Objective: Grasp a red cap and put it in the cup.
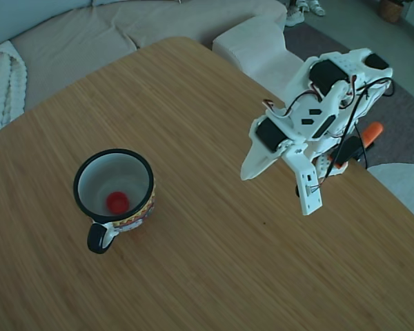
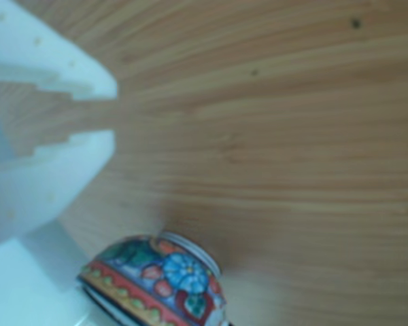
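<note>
**Cap in the mug; arm clear of it**

The small round red plastic cap lies on the bottom of the white enamel cup with black rim, handle and floral band, so the task looks done. Farther off over the smooth bamboo-grain table, the white plastic gripper hangs empty, fingers slightly parted.

We record a rounded bamboo-grain wooden table under soft, even daylight. Beyond its far edge we note a beige sofa, a cream knitted throw at left, a pale ottoman, and a grey-purple rug.
</note>
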